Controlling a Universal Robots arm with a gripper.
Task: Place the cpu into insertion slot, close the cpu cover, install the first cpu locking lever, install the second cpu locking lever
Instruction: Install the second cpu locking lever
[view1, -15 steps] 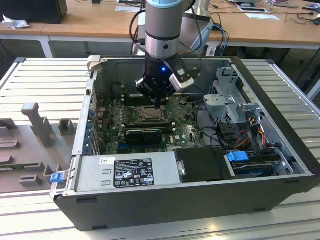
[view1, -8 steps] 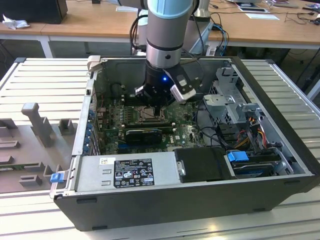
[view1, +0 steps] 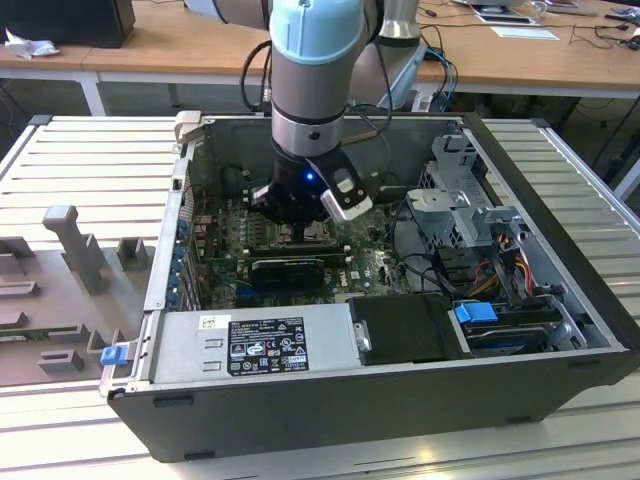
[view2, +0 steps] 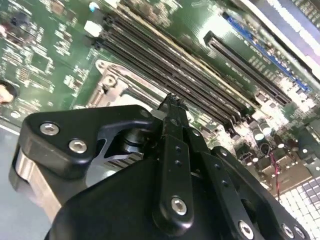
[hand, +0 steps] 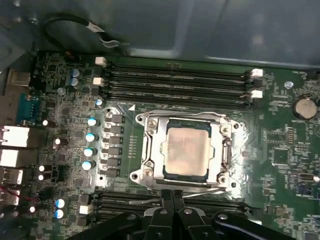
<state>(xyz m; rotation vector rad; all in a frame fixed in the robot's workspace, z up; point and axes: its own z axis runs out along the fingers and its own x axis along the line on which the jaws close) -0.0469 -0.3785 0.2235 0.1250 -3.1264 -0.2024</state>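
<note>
The cpu (hand: 186, 151) sits in the insertion slot (hand: 165, 173) — cpu cover (hand: 152, 159) down.

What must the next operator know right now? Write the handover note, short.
Gripper: fingers shut together, nothing seen between them, low over the board at the cover's edge.
Cpu: lying flat in the slot.
Cover: folded down around the cpu.
Done: cpu placed, cover closed.
Left: the levers. A thin wire lever runs along the cover edge by the fingertips; whether it or the other is latched cannot be told.
</note>
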